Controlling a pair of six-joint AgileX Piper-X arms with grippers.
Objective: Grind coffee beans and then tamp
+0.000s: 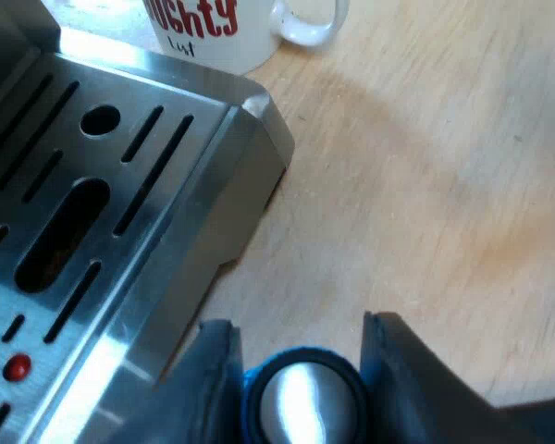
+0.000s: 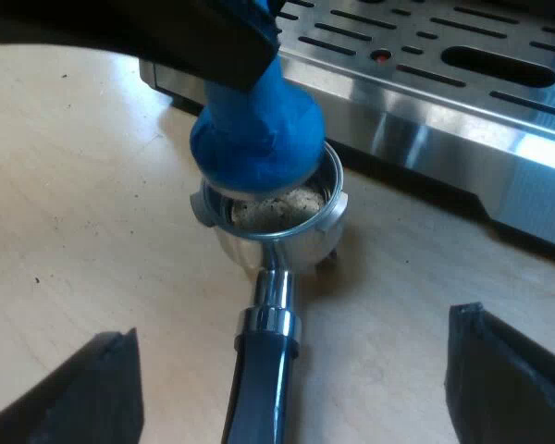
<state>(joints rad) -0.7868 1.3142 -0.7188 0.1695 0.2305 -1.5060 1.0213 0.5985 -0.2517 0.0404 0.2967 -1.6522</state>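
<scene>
You can't see the tamper's (image 2: 259,139) face. Its blue bulb sits tilted over the far rim of the holder (image 2: 277,250) and hides that part of the basket, so you cannot tell whether it presses on the grounds (image 2: 270,211). The mug (image 1: 222,32) is cut off, and its red lettering shows only in part. The holder's handle (image 2: 259,388) runs out of sight before its end.

The left gripper (image 1: 301,328) has its fingers (image 1: 208,379) clamped on the tamper, one at each side, with a shiny metal round showing inside the blue. The right gripper (image 2: 291,324) hangs near the handle, its fingers spread wide and touching nothing.

The holder rests on the table (image 1: 425,166) near the drip tray (image 1: 92,213), and the white mug stands by the tray's corner. The tray is brushed steel, slotted, with a small red dot. The table is pale wood. The grounds look light brown and crumbly.
</scene>
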